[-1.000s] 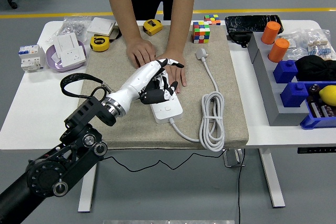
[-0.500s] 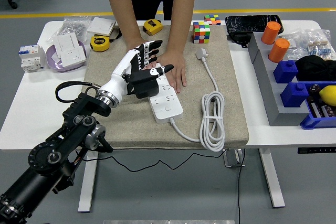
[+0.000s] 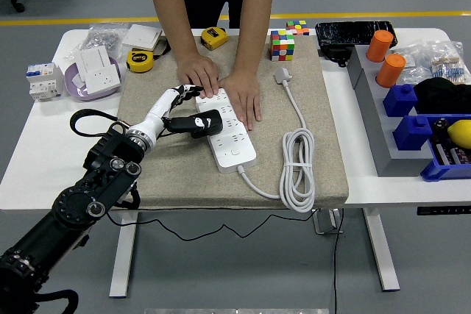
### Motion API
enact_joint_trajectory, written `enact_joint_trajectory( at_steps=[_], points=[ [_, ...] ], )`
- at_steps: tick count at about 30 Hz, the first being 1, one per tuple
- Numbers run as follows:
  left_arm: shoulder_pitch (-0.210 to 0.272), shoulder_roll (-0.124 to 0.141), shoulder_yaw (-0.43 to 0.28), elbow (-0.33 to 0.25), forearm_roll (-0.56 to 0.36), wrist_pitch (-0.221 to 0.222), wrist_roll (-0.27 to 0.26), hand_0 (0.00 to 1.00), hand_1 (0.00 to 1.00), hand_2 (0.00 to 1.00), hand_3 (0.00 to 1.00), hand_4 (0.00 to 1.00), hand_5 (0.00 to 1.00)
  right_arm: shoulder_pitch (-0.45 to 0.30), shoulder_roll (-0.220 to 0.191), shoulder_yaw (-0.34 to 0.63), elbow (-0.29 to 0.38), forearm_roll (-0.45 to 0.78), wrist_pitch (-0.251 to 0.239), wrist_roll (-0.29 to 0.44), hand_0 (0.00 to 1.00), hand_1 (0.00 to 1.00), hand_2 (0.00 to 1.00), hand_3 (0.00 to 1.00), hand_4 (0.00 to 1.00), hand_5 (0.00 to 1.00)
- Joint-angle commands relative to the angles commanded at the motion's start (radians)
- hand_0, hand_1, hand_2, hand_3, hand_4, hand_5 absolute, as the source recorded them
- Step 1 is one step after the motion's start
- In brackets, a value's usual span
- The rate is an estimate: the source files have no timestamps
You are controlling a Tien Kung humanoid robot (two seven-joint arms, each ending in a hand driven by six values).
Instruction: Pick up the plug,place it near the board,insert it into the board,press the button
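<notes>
The plug is lying on the beige mat, well off to the right of the left hand and beyond the far end of the power strip, its white cable running down into a coil. The left hand is hanging just left of the strip, fingers loosely spread, gripping nothing, thumb pointing toward the strip's edge. A person's two hands are pressing the strip's far end flat, just ahead of the robot's fingers. The pick-up is looking not yet done; doing it well likely means reaching across the strip, clearing those hands, and closing around the plug body rather than the cable. The right arm is not showing.
</notes>
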Motion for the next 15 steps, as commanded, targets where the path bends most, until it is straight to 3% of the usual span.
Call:
enact_joint_trajectory(
  at_steps=[4,14,15],
  points=[
    [-0.009,0.000,0.018,0.003,0.131,-0.001,0.011,0.863,0.851,0.800,0.783,0.998,0.180,0.001,0.000,0.001,0.000,-0.001,0.000,0.000,0.802,0.716,0.693,0.607,0.892,0.572],
    [-0.032,0.000,0.039,0.031,0.270,0.030,0.019,0.823,0.815,0.767,0.739,0.998,0.184,0.007,0.000,-0.004,0.000,0.005,0.000,0.001,0.802,0.716,0.693,0.607,0.891,0.572],
    [-0.034,0.000,0.042,0.033,0.288,0.039,0.022,0.728,0.725,0.648,0.571,0.911,0.160,0.007,0.000,-0.001,0.000,0.003,0.000,0.001,0.803,0.717,0.693,0.607,0.891,0.572]
  ],
)
